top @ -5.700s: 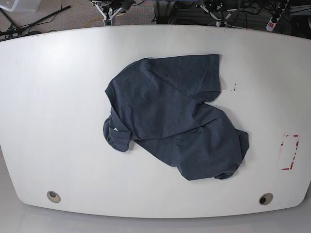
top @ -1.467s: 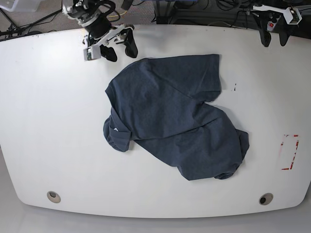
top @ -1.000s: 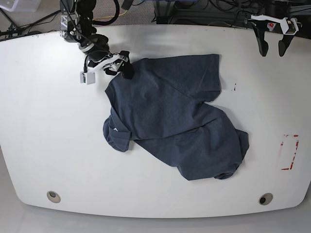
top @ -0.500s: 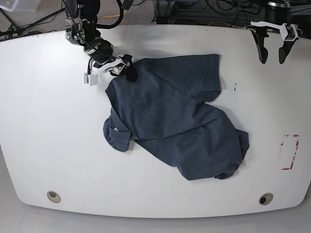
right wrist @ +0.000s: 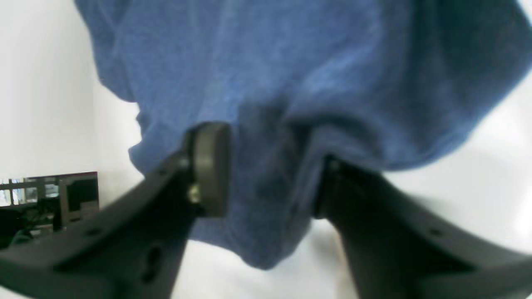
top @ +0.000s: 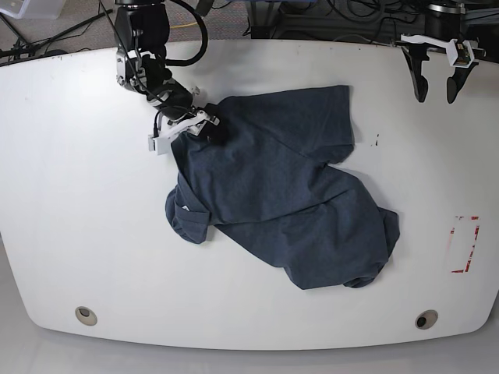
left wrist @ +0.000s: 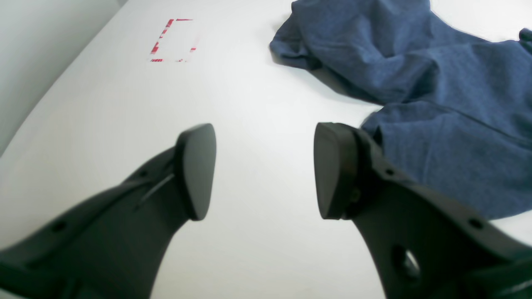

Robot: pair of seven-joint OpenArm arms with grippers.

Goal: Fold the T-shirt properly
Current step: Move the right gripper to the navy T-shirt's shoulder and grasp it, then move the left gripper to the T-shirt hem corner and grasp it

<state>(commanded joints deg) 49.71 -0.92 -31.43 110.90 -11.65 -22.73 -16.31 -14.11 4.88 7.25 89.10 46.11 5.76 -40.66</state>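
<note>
The T-shirt (top: 265, 167) is lying crumpled and partly folded over the middle of the white desk (top: 93, 202). Its long axis is running slantwise, from near the robot-side edge on the right arm's side towards the opposite edge on the left arm's side. I cannot tell which way the neck is pointing. One squarish flap (top: 331, 117) is pointing towards the robot's left, and a small folded part (top: 191, 218) is sticking out on the right arm's side.

The right gripper (right wrist: 272, 170) is reaching over the robot-side edge and covering the nearest corner of the cloth. Its fingers are standing well apart, and a raised ridge of cloth is lying between them; I cannot tell if they are pressing on it. The left gripper (top: 437, 89) is hovering near the robot-side edge, well apart from the cloth. Its fingers are standing wide open and are holding nothing.

Red marks (top: 465, 244) are forming a broken rectangle near the left edge of the desk. Two round desk fittings are sitting near the far corners, one on the right side (top: 86, 315) and one on the left (top: 426, 319). Black cables (top: 70, 31) are running along the robot-side edge, beyond the right arm.
</note>
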